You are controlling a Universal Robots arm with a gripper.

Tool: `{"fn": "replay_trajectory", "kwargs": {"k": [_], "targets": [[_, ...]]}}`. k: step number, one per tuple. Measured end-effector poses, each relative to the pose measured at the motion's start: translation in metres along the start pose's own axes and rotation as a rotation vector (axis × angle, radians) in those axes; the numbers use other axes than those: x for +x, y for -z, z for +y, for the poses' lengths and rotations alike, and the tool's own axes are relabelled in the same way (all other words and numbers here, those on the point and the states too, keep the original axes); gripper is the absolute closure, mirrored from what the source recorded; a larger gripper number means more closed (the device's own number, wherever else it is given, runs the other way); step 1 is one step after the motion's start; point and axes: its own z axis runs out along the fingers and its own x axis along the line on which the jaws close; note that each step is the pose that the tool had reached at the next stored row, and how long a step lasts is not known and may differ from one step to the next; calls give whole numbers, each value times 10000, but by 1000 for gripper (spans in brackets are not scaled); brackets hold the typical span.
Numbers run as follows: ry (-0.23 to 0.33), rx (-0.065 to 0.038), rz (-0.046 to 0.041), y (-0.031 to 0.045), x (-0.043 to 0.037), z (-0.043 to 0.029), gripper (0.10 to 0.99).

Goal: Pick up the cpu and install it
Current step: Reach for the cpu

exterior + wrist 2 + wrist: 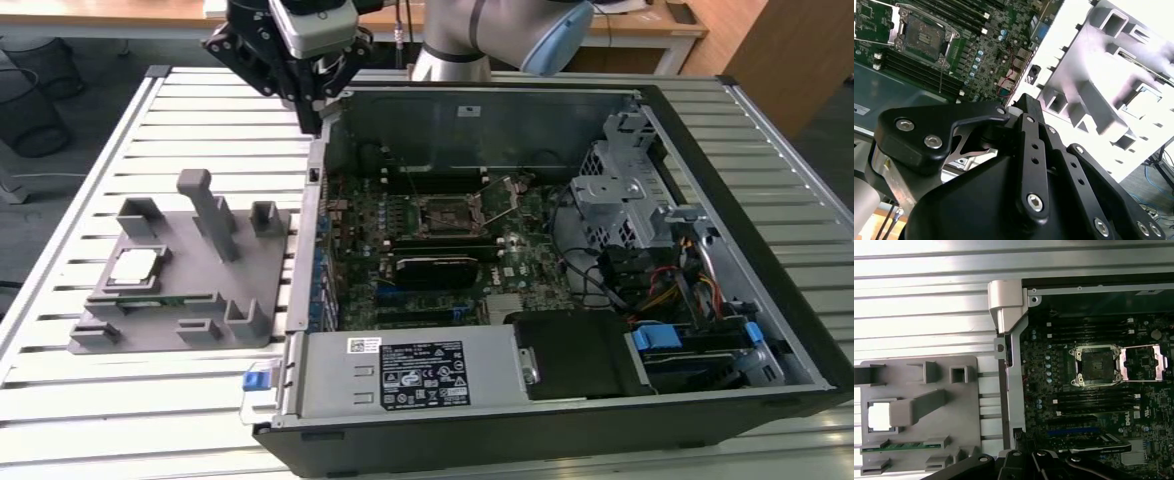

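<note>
I am running 1 arm from far away. Its black gripper (315, 110) hangs above the back corner of the big open black computer case (561, 440), over the silver slatted table (200, 120). Its jaws are shut on nothing. The cpu is not in them.

The cpu (134, 265) is a small flat square chip. It lies flat in a pocket of the grey plastic holder block (200, 305), which sits on the table just beside the case, on the exterior view's left. It is well apart from the gripper.

I think the cpu is very light and stiff, and it will not bend. Its smooth metal top looks slippery, and I guess its underside breaks easily. I would take it by 2 opposite edges and keep it level. A tall grey post of the holder stands close beside it, so there is little room.

Its top is shiny silver-white with a thin dark rim.

Inside the case, the black square socket (451, 210) on the green board looks empty, with its metal lid swung open.
</note>
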Motion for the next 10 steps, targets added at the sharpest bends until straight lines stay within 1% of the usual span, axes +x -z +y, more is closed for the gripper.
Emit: {"fn": "replay_trajectory", "kwargs": {"k": [10], "targets": [[1, 0, 1, -2, 32, -3, 976]]}}
